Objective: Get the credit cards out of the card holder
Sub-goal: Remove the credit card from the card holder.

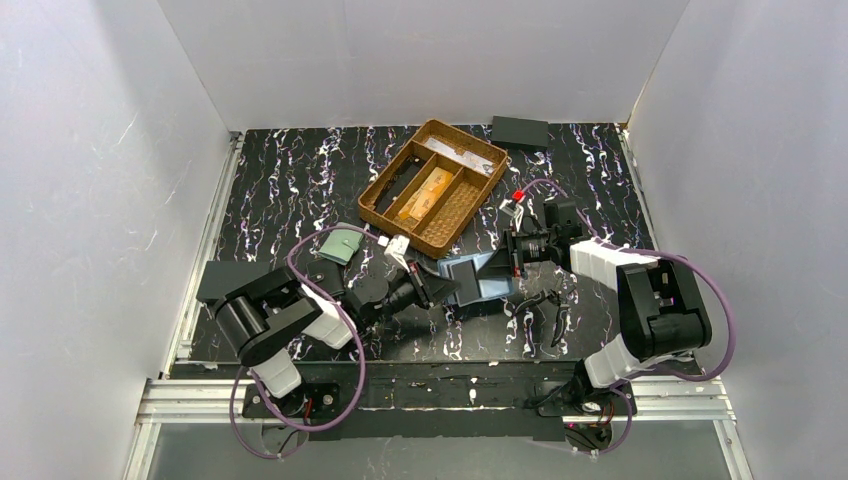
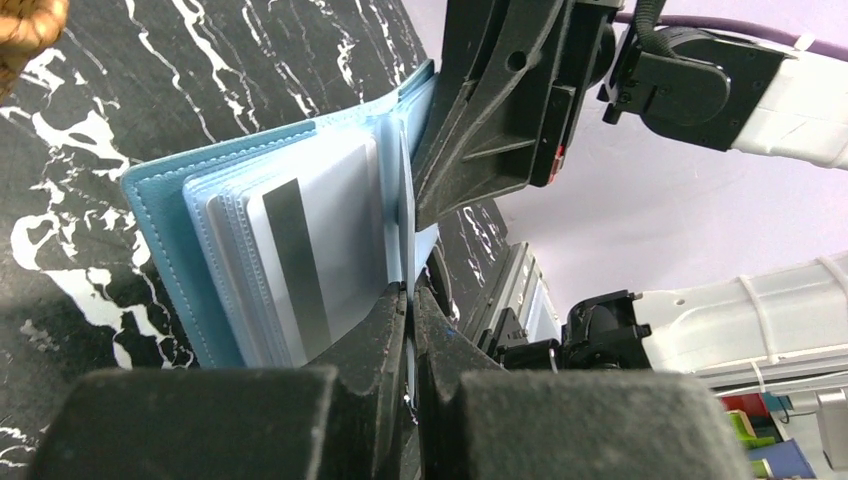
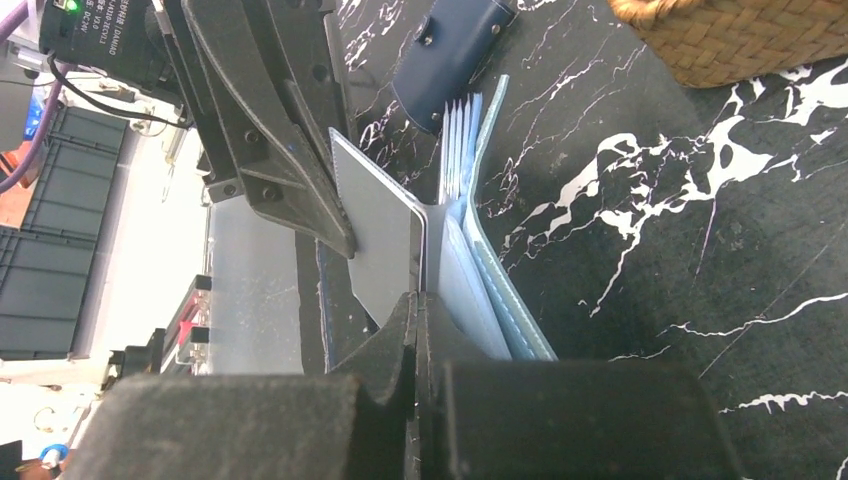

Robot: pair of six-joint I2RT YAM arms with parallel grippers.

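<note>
The light blue card holder is held open in the air between my two grippers. In the left wrist view its clear sleeves fan out, and a pale credit card with a dark stripe sits in the front sleeve. My left gripper is shut on a thin leaf of the holder. From the opposite side my right gripper is shut on the edge of the holder's grey inner panel. I cannot tell whether a card is in that pinch. Orange-gold cards lie in the basket.
A woven brown basket with compartments stands behind the holder. A pale green wallet lies at the left arm, and a navy wallet lies beyond the holder. A dark flat box sits at the back right. White walls enclose the table.
</note>
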